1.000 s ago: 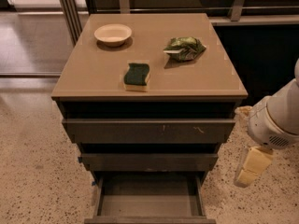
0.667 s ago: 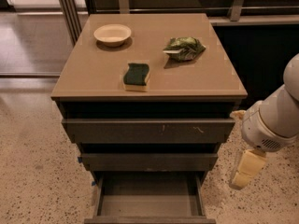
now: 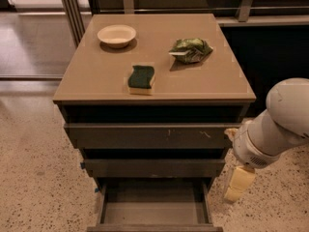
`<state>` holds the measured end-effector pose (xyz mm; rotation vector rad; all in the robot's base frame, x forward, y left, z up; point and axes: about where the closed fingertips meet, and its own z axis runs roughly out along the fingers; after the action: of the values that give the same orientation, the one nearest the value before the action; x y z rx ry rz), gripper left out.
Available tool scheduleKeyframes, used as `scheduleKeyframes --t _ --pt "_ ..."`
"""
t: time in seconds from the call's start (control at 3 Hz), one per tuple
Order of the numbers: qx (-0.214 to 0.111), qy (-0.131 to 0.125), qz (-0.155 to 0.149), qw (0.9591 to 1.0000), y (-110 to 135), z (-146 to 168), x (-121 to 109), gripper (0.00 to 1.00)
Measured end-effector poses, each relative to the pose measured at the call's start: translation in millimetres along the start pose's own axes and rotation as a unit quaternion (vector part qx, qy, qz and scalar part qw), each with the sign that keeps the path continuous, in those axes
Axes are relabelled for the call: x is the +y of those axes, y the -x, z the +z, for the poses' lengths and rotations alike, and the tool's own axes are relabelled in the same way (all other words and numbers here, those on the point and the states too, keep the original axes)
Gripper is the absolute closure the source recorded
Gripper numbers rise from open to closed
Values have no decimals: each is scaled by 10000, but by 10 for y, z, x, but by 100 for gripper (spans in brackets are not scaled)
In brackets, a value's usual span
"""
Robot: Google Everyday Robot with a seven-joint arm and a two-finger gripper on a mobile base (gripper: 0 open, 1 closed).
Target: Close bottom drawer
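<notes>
The bottom drawer (image 3: pixel 154 206) is the narrowest and lowest of three dark grey-brown drawers. It stands pulled out towards me, with its flat grey floor showing empty and its front edge at the bottom of the camera view. My gripper (image 3: pixel 240 183), cream-coloured at the end of the white arm (image 3: pixel 270 134), hangs to the right of the cabinet. It is level with the gap between the middle drawer and the bottom drawer, just outside the bottom drawer's right side wall. I see no contact with the drawer.
Above are the mid-width drawer front (image 3: pixel 154 168) and the widest front with white scratches (image 3: pixel 149 135). On the cabinet top (image 3: pixel 96 76) lie a white bowl (image 3: pixel 116 35), a green sponge (image 3: pixel 141 79) and a green snack bag (image 3: pixel 191 50). Speckled floor (image 3: pixel 38 178) lies on both sides.
The arm and gripper have moved left and a little down, closer to the cabinet's right side. The drawers and the things on top have not moved.
</notes>
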<state>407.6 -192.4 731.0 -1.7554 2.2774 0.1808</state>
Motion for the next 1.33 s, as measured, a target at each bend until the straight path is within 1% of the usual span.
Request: scheduleKeyframes --t 0.33,0.67,1.0,1.33 --pt "-95 121 -11 9999 -75 541 166 0" --pt "-95 121 -11 9999 -75 541 166 0" --pt "-64 121 26 9999 -94 637 181 0" --pt "29 120 124 9998 -168 953 234 0"
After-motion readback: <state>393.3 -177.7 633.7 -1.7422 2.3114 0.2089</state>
